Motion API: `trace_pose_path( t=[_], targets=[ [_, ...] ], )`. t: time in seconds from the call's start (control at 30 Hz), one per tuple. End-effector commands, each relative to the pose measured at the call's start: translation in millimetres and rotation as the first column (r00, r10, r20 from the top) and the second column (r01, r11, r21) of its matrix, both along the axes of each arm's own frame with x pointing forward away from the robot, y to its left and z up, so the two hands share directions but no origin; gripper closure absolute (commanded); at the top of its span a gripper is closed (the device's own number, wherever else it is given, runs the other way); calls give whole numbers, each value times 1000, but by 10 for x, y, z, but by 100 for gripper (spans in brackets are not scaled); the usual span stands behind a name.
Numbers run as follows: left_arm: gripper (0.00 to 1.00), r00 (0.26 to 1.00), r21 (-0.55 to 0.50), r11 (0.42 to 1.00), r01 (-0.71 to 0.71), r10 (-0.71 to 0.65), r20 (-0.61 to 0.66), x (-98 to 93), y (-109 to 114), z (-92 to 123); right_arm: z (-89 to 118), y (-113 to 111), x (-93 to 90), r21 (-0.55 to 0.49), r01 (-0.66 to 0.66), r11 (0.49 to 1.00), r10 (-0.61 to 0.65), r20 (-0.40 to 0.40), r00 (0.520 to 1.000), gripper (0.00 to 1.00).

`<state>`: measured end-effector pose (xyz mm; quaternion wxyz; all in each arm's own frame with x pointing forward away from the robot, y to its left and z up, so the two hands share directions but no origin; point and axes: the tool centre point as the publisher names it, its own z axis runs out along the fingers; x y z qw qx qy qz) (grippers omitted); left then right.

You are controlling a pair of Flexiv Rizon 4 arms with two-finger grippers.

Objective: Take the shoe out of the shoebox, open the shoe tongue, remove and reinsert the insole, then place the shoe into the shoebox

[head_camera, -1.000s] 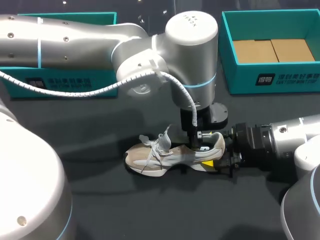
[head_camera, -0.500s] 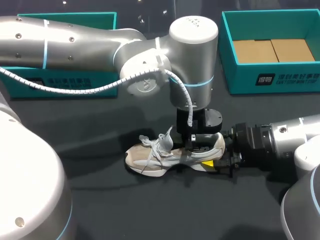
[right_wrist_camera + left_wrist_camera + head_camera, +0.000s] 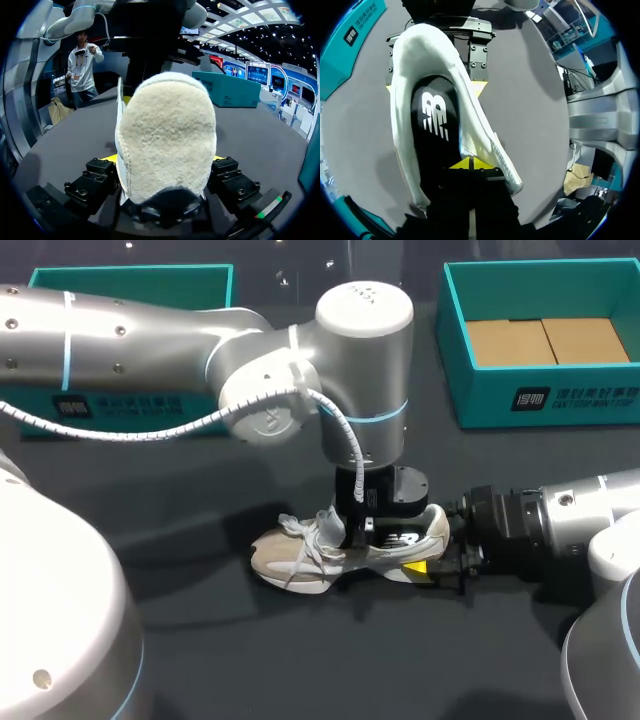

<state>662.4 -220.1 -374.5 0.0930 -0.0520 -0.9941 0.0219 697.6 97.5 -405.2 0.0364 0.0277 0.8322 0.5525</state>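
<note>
Shoe: a beige and white shoe (image 3: 300, 558) stands on its sole near the middle of the dark table (image 3: 200, 640), toe toward my left, heel toward my right.
Laces: loose, bunched up over the front of the opening (image 3: 325, 530).
Insole: black with a white mark (image 3: 435, 120), lying inside the shoe; its heel part is in plain view through the opening.
Left claw: my left claw (image 3: 470, 163) comes straight down from above into the shoe's opening. Its yellow tips are drawn together with hardly a gap, sitting at the insole's edge close against the inner side wall. I cannot tell whether they pinch the insole or only press on it.
Right claw: my right claw (image 3: 165, 160) lies low over the table, reaching in from the right. Its fingers stand wide apart, one on each side of the heel, both touching it, so the shoe is clamped at the heel.
Shoebox: the teal shoebox (image 3: 500, 400), brown card on its floor, sits at the far right, well apart from the shoe.
Second box: another teal box (image 3: 130, 285) at the far left, partly hidden behind my left arm.
</note>
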Motion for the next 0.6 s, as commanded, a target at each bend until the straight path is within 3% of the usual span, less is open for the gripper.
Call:
trace_pose_path(
  t=[0.03,0.07,0.13,0.3,0.6],
  targets=[
    [95,1000,-1,1000,0,0,14,-56,13,-65,4,-7,-2,-3,2,1000,-2,0,1000,100],
    [89,1000,1,1000,-1,1,21,-58,3,-83,4,-7,-2,-3,2,1000,-2,0,1000,100],
    [87,999,2,1000,-7,7,38,-56,-21,-116,4,-7,-2,-3,2,1000,-2,0,1000,100],
    [71,997,-5,1000,-6,6,73,-70,-68,-182,4,-7,-2,-3,2,1000,-2,0,1000,100],
    [64,983,-26,999,-41,45,180,13,-153,-291,4,-7,-2,-3,2,1000,-2,0,1000,100]
  ],
)
